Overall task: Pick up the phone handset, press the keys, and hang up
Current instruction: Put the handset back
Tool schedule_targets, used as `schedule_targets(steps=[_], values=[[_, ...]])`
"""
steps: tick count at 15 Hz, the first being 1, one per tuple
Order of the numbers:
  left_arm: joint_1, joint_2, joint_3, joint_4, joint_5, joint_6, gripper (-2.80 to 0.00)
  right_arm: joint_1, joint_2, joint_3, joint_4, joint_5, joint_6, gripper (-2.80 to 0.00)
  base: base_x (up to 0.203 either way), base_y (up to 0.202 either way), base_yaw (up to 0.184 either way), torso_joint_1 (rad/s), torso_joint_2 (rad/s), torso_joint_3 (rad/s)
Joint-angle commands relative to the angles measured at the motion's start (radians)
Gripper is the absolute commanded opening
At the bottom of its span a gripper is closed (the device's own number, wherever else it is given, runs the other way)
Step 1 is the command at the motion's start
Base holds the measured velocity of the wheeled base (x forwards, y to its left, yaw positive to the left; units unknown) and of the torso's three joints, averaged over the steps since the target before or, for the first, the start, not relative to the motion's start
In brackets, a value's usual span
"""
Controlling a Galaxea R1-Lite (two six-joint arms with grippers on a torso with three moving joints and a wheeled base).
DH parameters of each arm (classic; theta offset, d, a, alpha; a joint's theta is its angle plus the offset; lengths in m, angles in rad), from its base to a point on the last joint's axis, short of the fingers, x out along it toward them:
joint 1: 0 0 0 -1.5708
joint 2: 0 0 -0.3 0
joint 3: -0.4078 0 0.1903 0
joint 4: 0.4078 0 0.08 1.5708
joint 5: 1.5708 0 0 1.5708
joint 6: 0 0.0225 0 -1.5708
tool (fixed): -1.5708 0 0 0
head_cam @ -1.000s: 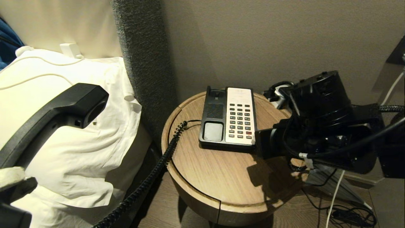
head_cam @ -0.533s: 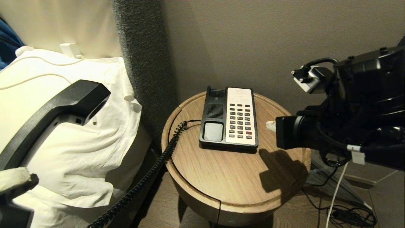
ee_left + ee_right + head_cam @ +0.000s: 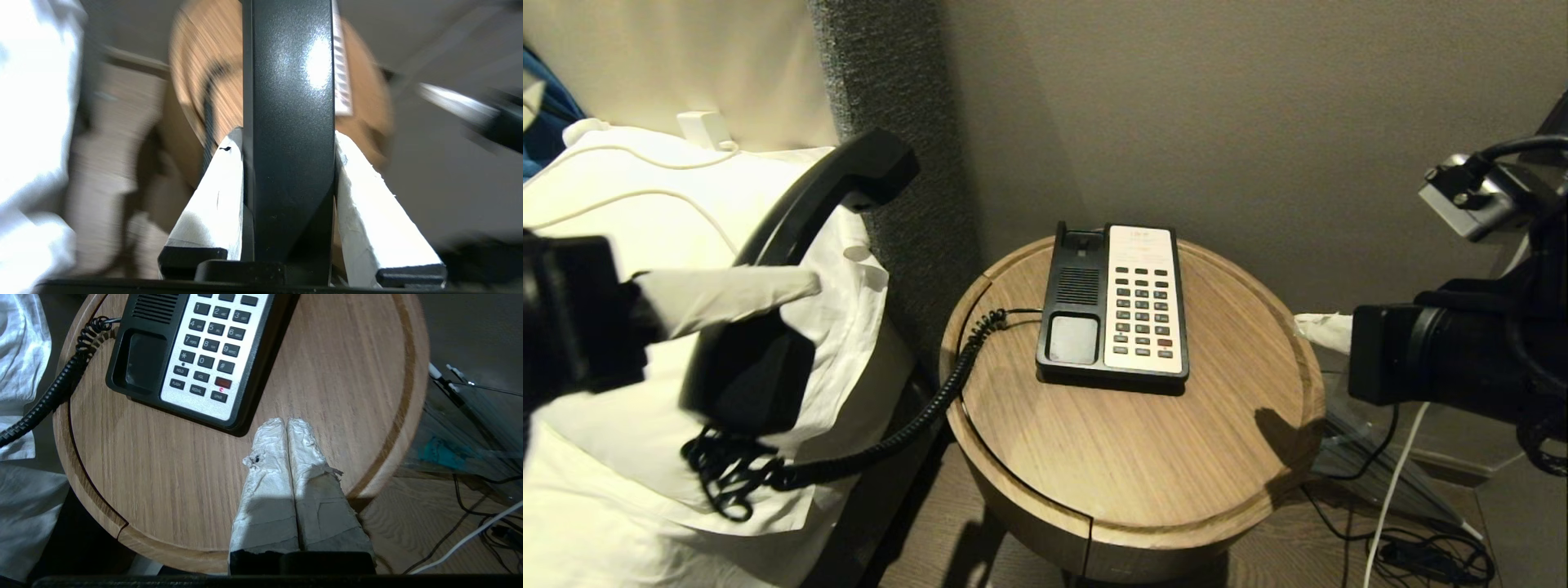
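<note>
The phone handset [image 3: 805,208], long and black, hangs tilted over the bed to the left of the table. My left gripper [image 3: 784,282] is shut on its middle. In the left wrist view its white-taped fingers [image 3: 220,192] press both sides of the handset [image 3: 288,102]. A black coiled cord [image 3: 915,425] runs from the handset's lower end to the phone base [image 3: 1078,286], whose cradle is empty. The keys [image 3: 1141,314] sit on the base's white panel. My right gripper [image 3: 287,422] is shut and empty, off the base's front right corner, past the keys [image 3: 208,343].
The phone stands on a round wooden bedside table [image 3: 1135,457] against a wall. White bedding [image 3: 621,188] and a grey padded headboard [image 3: 890,82] lie to the left. Cables [image 3: 1421,555] trail on the floor at the right, under my right arm [image 3: 1445,351].
My left gripper has swung the handset up and to the right, toward the table, turning it more upright; the cord now bunches below it. My right arm has drawn back to the right, off the phone.
</note>
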Motion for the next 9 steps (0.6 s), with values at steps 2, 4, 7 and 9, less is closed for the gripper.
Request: schedule_targets(steps=[2,4,7,9], values=[[-0.073,0.371,-0.224,0.006,0.199,0.050,-2.80,-0.049,-0.057,-0.001,0.004,-0.003,0.001,-2.80,0.000,0.000,0.000,0.000,0.00,0.000],[-0.118,0.519,-0.365,0.012,0.281,0.066,-2.80,-0.080,-0.080,0.000,0.016,-0.003,0.004,-2.80,0.000,0.000,0.000,0.000,0.00,0.000],[-0.186,0.675,-0.535,0.066,0.374,0.077,-2.80,-0.127,-0.131,0.018,0.031,-0.003,0.018,-2.80,0.000,0.000,0.000,0.000,0.00,0.000],[-0.228,0.757,-0.607,0.082,0.391,0.075,-2.80,-0.156,-0.187,0.047,0.042,-0.005,0.027,-2.80,0.000,0.000,0.000,0.000,0.00,0.000]])
